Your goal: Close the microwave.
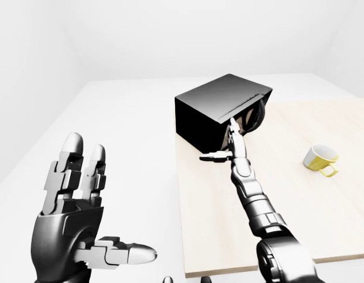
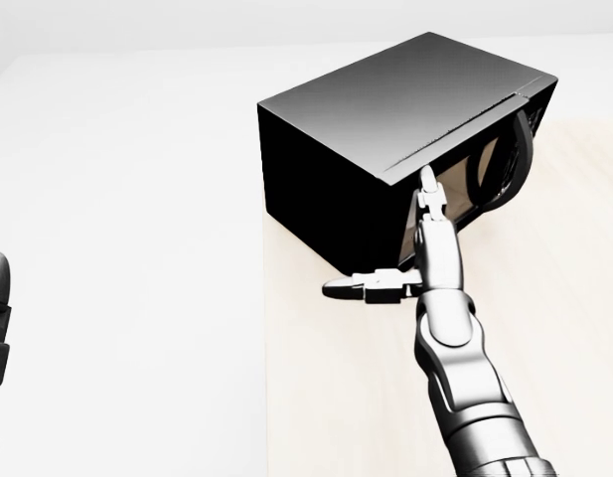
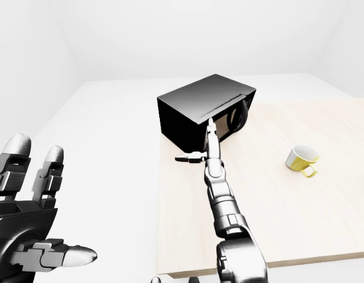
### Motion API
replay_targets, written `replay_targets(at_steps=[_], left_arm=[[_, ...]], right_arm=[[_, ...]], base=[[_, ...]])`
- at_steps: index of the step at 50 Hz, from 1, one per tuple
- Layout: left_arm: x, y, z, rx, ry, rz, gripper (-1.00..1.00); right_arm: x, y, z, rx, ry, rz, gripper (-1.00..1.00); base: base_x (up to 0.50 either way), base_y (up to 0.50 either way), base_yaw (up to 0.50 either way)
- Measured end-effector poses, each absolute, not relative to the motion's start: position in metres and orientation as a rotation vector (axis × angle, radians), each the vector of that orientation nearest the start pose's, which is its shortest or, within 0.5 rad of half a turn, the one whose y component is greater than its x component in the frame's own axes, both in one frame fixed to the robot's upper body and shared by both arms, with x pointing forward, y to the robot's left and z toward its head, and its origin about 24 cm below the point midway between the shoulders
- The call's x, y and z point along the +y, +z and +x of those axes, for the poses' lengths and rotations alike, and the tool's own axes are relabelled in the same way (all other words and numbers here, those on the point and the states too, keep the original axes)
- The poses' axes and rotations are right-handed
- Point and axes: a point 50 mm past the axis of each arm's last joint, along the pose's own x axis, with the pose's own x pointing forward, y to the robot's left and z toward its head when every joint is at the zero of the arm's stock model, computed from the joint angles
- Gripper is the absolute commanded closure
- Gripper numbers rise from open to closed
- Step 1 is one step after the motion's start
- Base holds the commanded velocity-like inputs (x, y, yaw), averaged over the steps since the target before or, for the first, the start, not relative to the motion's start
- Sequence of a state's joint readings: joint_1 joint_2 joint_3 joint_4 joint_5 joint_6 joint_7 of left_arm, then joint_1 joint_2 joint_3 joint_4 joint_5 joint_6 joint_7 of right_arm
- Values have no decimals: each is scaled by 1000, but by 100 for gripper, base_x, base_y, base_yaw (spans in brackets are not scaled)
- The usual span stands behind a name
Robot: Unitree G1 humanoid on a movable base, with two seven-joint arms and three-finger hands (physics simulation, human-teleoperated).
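Note:
The black microwave (image 2: 385,109) sits at the table's far left corner, in the upper middle of the head view. Its door (image 2: 463,195) stands almost flush with the body, only a thin gap showing along the top edge, and the curved handle (image 2: 522,149) is at the right end. My right hand (image 2: 390,243) is open, its long fingers (image 2: 426,194) stretched flat against the door's left part and its thumb pointing left. My left hand (image 1: 96,206) is open too, palm raised at the lower left of the left-eye view, far from the microwave.
The light wooden table (image 1: 299,206) runs to the right and towards the bottom of the left-eye view. A yellow mug (image 1: 320,158) lies on it, right of the microwave. White floor lies left of the table's edge.

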State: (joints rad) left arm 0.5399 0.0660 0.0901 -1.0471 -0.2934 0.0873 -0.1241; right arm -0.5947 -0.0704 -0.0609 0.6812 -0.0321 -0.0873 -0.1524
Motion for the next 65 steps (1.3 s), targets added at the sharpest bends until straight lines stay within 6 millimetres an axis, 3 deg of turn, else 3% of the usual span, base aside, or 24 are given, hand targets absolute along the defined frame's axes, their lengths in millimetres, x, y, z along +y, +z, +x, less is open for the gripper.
replay_targets(at_steps=[35,41,50,65], left_arm=[[172,175,127,-464,-58,-67,-100],[172,176,127,-468,-58,-65,-100],[172,176,127,-471,-59,-61,-100],[171,177,128,-488,-56,-53,-100]], right_arm=[[-142,70,362,10,-109,-172,-100],[-140,83,359,-17,-93,-162,-100],[-138,113,336,-152,-68,-146,-100],[-146,142,266,-373,-58,-133,-100]], base=[[1,0,0],[0,0,0],[0,0,0],[0,0,0]])
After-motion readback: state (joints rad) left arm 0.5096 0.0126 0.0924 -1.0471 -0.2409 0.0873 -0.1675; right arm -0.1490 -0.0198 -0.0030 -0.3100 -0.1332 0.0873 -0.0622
